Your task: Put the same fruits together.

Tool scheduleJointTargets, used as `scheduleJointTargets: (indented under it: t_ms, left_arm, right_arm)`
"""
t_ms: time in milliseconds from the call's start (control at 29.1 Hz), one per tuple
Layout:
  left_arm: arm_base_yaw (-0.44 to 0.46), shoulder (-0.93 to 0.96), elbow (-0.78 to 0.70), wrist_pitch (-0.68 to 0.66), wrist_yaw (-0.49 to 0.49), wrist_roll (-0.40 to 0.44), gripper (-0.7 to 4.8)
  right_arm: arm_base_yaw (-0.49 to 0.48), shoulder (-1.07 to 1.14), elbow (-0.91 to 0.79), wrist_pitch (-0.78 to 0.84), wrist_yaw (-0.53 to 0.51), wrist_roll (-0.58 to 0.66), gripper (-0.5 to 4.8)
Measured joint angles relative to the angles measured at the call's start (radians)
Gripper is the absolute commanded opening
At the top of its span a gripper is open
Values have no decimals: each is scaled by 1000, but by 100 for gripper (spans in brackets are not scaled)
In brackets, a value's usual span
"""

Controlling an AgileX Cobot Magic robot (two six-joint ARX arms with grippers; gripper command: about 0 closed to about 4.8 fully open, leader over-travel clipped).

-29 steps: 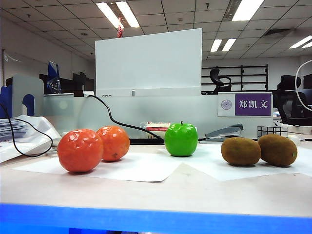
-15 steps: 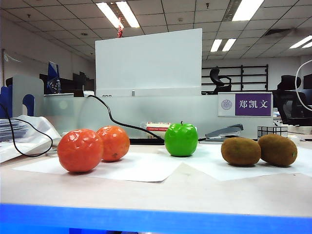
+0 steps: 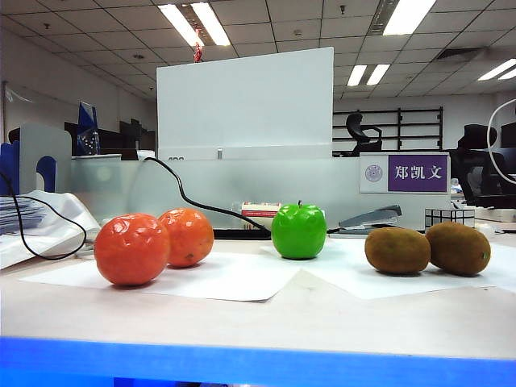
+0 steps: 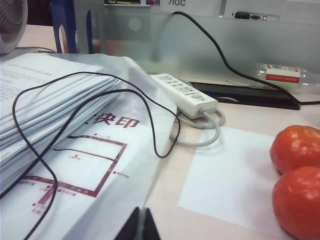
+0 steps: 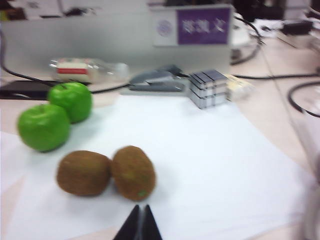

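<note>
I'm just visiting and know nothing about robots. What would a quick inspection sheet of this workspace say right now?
Surface: pale table with white paper sheets.
Job's things: two red fruits together, two green apples together, two kiwis together.
Clutter: mirror cube, stapler, bottle, paper stack.
Grippers: left claw shut near the paper stack; right claw shut near the kiwis; both hold nothing.
Cables: thin black cable, power strip.
Surroundings: office desks, nameplate.

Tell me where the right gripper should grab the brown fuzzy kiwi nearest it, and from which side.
Grip the brown fuzzy kiwi across its narrow middle, coming from above: it lies on its side touching the second kiwi, so keep one finger off that contact.
</note>
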Motion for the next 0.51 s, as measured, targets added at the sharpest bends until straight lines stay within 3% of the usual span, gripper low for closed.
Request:
scheduleJointTargets:
  t_ms: [515]
  left_arm:
    - [0, 0, 0, 0, 0, 0, -5]
  right_arm:
    - [-18, 0, 0, 121, 25, -14, -7]
